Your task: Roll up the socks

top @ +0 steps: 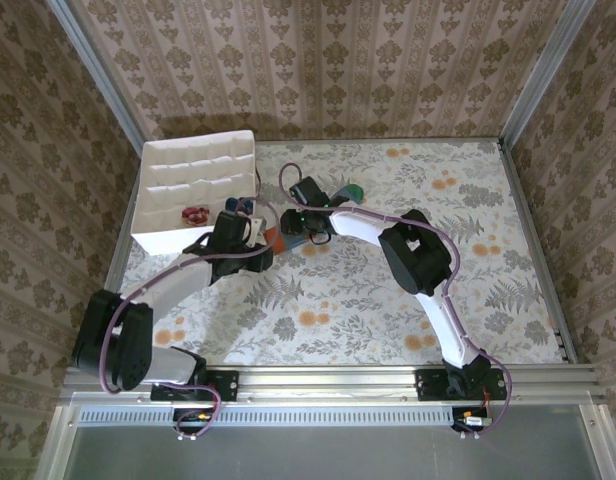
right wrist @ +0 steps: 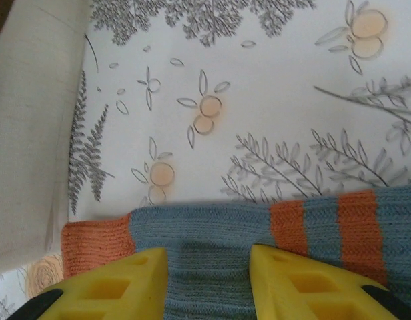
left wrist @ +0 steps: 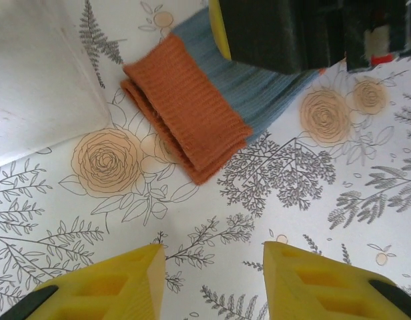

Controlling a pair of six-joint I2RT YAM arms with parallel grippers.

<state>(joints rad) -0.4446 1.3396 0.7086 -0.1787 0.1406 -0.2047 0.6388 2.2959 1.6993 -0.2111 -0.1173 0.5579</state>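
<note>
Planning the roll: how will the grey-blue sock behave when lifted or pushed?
The grey-blue sock is soft ribbed knit lying flat, so it probably droops when lifted. Pushed, it likely bunches rather than slides. Its orange cuff, doubled, looks thicker.

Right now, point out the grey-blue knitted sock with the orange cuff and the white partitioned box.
Grey-blue sock [left wrist: 189, 107]: left wrist view, on its orange ribbed cuff.
White box [top: 168, 238]: top external view, on its near outer wall.
</note>
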